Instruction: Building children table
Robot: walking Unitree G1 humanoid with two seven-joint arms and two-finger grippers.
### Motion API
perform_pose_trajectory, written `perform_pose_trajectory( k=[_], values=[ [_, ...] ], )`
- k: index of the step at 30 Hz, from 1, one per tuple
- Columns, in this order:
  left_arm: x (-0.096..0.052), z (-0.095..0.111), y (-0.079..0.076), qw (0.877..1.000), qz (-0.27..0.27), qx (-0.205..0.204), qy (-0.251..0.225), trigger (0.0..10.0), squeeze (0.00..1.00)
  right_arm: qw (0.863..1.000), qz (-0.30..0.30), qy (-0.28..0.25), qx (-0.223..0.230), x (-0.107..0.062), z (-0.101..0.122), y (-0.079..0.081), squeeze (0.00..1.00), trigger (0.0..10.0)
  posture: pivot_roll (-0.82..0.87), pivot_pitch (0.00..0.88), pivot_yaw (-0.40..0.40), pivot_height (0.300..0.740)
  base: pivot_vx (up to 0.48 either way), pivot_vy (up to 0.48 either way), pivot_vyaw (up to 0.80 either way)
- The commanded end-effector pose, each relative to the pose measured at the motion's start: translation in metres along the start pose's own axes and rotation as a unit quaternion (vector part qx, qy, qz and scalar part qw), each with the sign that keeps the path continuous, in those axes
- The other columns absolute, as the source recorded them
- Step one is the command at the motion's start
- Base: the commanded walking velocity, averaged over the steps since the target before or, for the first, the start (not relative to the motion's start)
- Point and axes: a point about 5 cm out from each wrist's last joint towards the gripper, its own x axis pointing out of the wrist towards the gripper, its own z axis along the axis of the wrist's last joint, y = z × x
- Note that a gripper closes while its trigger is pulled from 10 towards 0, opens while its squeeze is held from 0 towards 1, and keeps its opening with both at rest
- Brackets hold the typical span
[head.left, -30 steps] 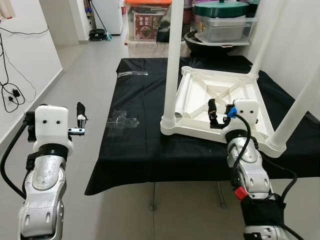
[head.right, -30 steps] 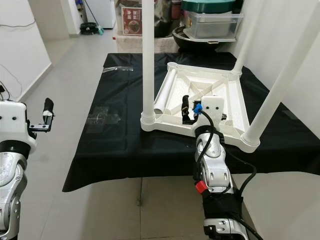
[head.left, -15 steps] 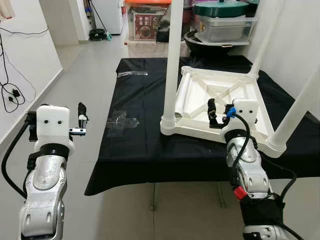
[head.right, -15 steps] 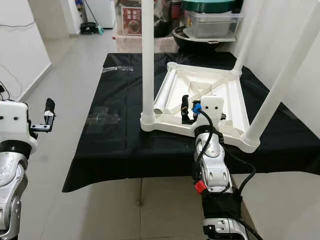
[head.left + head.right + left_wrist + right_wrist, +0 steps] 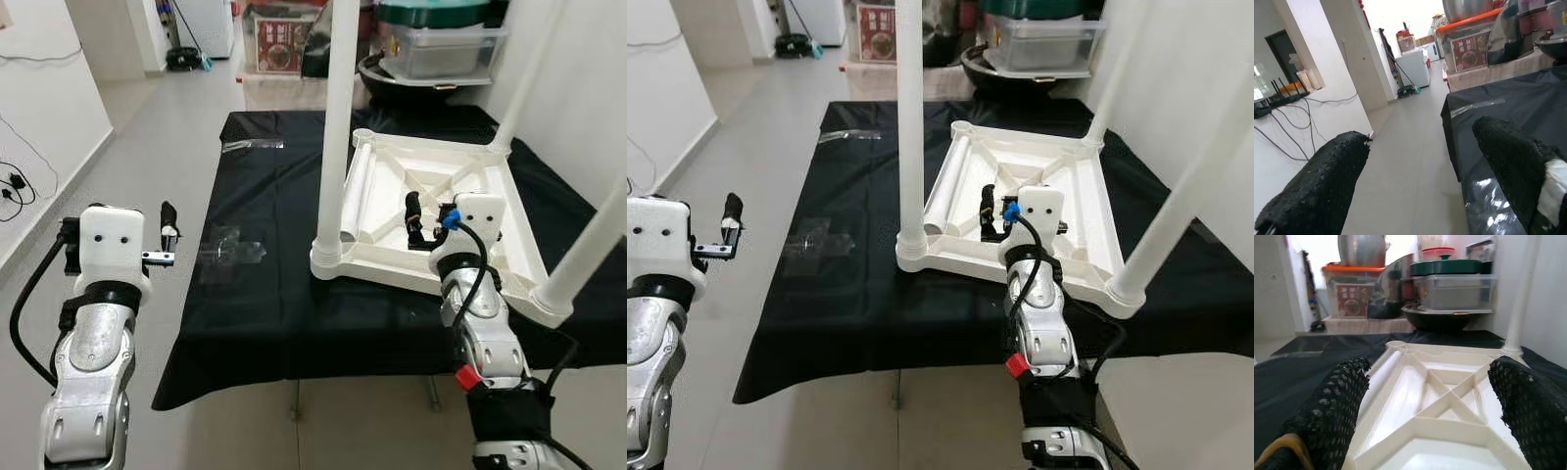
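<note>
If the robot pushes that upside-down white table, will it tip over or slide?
The white table rests upside down on its wide flat top, so it would probably slide on the black cloth rather than tip. It looks like hollow plastic, likely light. Its tall legs might wobble.

**White children's table lying upside down**

The white plastic table top point(image 5: 431, 201) is resting inverted, right of centre in the frame, three white legs point(image 5: 336, 117) standing upright from its corners, a fourth leg point(image 5: 357, 191) lying inside its left edge.
</note>
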Motion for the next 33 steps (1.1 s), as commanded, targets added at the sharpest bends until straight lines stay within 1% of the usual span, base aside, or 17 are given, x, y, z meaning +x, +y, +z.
perform_pose_trajectory(
  k=[1,6,17,19,20,22,24,25,26,28,29,30,31,33],
  values=[
    [0.0,-0.003,-0.004,1.0,-0.009,-0.001,0.007,10.0,0.0,1.0,-0.007,-0.006,-0.004,0.0,0.001,-0.004,0.0,10.0,0.14,0.031,-0.044,0.74,0.292,0.0,0.0],
    [0.0,-0.004,-0.003,1.0,-0.01,-0.001,0.007,10.0,0.0,1.0,-0.009,-0.007,-0.004,-0.001,0.001,-0.005,0.0,10.0,0.14,0.025,-0.04,0.74,0.301,0.0,0.0],
    [0.0,-0.006,-0.002,1.0,-0.005,-0.004,0.014,10.0,0.0,1.0,-0.008,-0.007,-0.006,0.0,0.002,-0.007,0.0,10.0,0.14,0.021,-0.042,0.74,0.0,0.0,0.0],
    [0.0,-0.008,-0.003,1.0,-0.005,-0.009,0.019,10.0,0.0,1.0,0.0,-0.005,0.003,0.001,0.002,-0.006,0.0,10.0,0.14,0.017,-0.042,0.74,0.0,0.0,0.0],
    [-0.002,-0.009,-0.004,1.0,-0.008,-0.011,0.023,10.0,0.0,1.0,0.011,-0.002,0.013,0.003,0.002,-0.006,0.0,10.0,0.14,0.017,-0.042,0.74,0.0,0.0,0.0],
    [-0.008,-0.017,-0.012,0.998,-0.035,-0.023,0.039,10.0,0.0,0.998,0.056,0.015,0.026,0.008,-0.001,-0.005,0.0,10.0,0.14,0.014,-0.041,0.74,0.0,0.0,0.0],
    [-0.017,-0.028,-0.02,0.995,-0.067,-0.034,0.058,10.0,0.0,0.995,0.089,0.021,0.027,0.012,-0.002,-0.009,0.0,10.0,0.14,0.013,-0.038,0.74,0.0,0.0,0.0],
    [-0.017,-0.028,-0.02,0.995,-0.067,-0.034,0.058,10.0,0.0,0.995,0.089,0.021,0.027,0.012,-0.002,-0.009,0.0,10.0,0.14,0.013,-0.038,0.74,0.0,0.0,0.0],
    [-0.026,-0.038,-0.025,0.993,-0.078,-0.043,0.076,10.0,0.0,0.994,0.11,0.02,0.021,0.016,-0.001,-0.017,0.0,10.0,0.13,0.016,-0.039,0.74,0.0,0.0,0.0],
    [-0.029,-0.04,-0.026,0.992,-0.08,-0.047,0.081,10.0,0.0,0.993,0.114,0.02,0.017,0.017,0.0,-0.02,0.0,10.0,0.13,0.016,-0.039,0.74,0.0,0.0,0.0],
    [-0.034,-0.038,-0.032,0.991,-0.092,-0.048,0.08,10.0,0.0,0.99,0.142,0.012,0.0,0.02,0.004,-0.027,0.22,10.0,0.13,0.016,-0.04,0.74,0.0,0.0,0.0],
    [-0.036,-0.037,-0.037,0.99,-0.098,-0.054,0.081,10.0,0.0,0.987,0.16,0.016,0.007,0.021,0.005,-0.03,1.0,10.0,0.13,0.016,-0.04,0.74,0.0,0.0,0.0],
    [-0.036,-0.037,-0.037,0.99,-0.098,-0.054,0.081,10.0,0.0,0.987,0.16,0.016,0.007,0.021,0.005,-0.03,1.0,10.0,0.13,0.016,-0.04,0.74,0.0,0.0,0.0],
    [-0.039,-0.036,-0.044,0.988,-0.111,-0.064,0.082,10.0,0.0,0.983,0.183,0.024,0.012,0.022,0.005,-0.036,1.0,10.0,0.14,0.021,-0.044,0.74,0.0,0.0,0.0]
  ],
)
